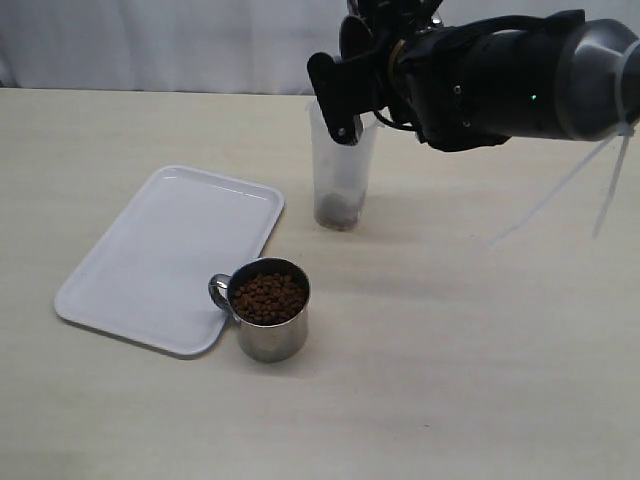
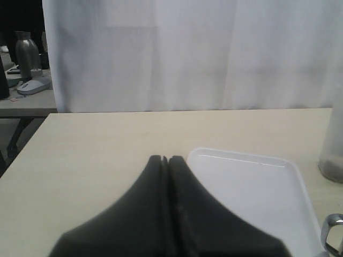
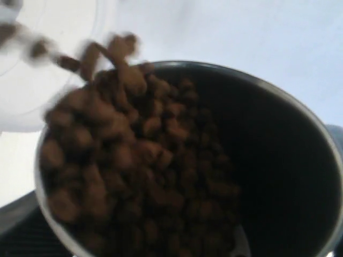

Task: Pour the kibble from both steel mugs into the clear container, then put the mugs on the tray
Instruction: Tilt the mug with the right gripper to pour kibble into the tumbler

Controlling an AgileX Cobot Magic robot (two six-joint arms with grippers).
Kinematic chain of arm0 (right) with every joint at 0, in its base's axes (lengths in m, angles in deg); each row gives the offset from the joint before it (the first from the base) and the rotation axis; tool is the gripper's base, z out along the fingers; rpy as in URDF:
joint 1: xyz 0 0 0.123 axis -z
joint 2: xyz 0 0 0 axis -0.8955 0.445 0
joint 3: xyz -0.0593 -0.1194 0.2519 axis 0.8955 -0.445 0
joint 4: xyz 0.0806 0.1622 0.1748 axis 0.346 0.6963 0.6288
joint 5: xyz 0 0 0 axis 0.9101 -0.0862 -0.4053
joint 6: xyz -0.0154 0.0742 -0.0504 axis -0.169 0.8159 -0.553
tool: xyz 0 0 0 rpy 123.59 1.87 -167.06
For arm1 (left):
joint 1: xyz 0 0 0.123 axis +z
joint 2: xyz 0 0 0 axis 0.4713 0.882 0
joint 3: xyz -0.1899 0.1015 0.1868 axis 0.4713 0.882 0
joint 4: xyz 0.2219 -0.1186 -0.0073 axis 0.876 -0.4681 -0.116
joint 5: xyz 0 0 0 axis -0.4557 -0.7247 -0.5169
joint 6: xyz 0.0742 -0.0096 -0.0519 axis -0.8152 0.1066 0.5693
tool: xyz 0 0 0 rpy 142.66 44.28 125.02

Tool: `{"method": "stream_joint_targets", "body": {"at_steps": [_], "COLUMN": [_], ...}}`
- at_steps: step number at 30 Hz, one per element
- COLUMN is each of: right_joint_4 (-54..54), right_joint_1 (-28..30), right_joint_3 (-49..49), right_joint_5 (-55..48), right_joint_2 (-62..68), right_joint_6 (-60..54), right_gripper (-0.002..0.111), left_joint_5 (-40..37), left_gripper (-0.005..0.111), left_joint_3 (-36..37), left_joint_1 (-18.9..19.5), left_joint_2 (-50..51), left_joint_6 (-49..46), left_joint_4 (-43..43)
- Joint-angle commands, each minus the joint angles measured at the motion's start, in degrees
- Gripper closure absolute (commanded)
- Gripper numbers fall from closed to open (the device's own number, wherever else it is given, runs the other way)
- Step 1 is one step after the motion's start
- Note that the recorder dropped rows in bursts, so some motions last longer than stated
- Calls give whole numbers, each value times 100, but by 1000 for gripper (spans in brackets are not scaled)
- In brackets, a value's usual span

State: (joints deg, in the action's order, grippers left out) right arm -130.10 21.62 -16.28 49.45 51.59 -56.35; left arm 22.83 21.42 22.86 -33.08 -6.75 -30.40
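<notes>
Tilted mug (image 3: 278,160) fills the right wrist view, kibble (image 3: 134,176) piled at its low lip, some pellets blurred in the air toward the pale rim of the clear container (image 3: 32,80). Right gripper (image 1: 345,100) is clamped on this mug, up at the container's mouth; the mug itself is mostly hidden behind the fingers in the exterior view. Container stands upright, long axis vertical, directly under the gripper, a dark layer of pellets at its bottom.

Left gripper (image 2: 166,160): fingers pressed together, nothing held, well above the table, the tray (image 1: 150,260) ahead and to the right.

Second mug (image 1: 268,320) is full and upright, handle touching the tray's near corner, closer to the left arm, so likely the left arm's pick.

Surface: pale wood-look table (image 1: 480,380), white curtain (image 1: 150,40) behind.
</notes>
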Motion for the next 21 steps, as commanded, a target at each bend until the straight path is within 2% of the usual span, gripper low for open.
{"method": "stream_joint_targets", "body": {"at_steps": [1,14,21], "right_joint_4": [-126,-126,-126], "right_joint_1": [-9,-9,-9], "right_joint_3": [106,286,329], "right_joint_5": [-45,-8,-8], "right_joint_2": [-34,19,19], "right_joint_6": [-295,-316,-1151], "right_gripper": [104,104,104], "left_joint_5": [45,45,45], "left_gripper": [107,107,107], "left_joint_3": [8,8,8], "left_joint_1": [-17,-17,-17], "left_joint_2": [-8,-8,-8], "left_joint_6": [62,62,62], "left_joint_4": [-8,-8,-8]}}
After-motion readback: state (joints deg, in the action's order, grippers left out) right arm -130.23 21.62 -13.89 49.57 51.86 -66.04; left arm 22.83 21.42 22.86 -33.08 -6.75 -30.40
